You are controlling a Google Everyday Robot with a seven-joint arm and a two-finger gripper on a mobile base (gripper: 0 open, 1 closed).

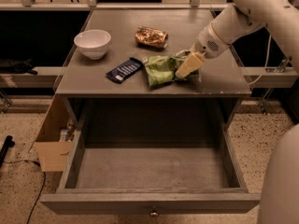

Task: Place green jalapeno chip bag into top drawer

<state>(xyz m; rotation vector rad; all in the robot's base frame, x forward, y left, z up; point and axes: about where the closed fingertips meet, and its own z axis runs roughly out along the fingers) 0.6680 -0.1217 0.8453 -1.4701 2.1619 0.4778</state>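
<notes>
The green jalapeno chip bag (161, 70) lies crumpled on the grey tabletop (205, 85), near its front edge and right of centre. My gripper (188, 62) comes down from the upper right on the white arm and is at the bag's right end, touching or overlapping it. The bag rests on the table. The top drawer (149, 203) is pulled fully out below the tabletop, and its wide, shallow inside is bare. Its small round knob (153, 213) shows at the centre of the front.
On the tabletop are a white bowl (93, 43) at the left, a flat dark-blue packet (124, 70) just left of the green bag, and a brown-gold crinkled bag (151, 36) behind it. A cardboard box (52, 143) stands on the floor left of the drawer. My white base (280, 185) fills the lower right.
</notes>
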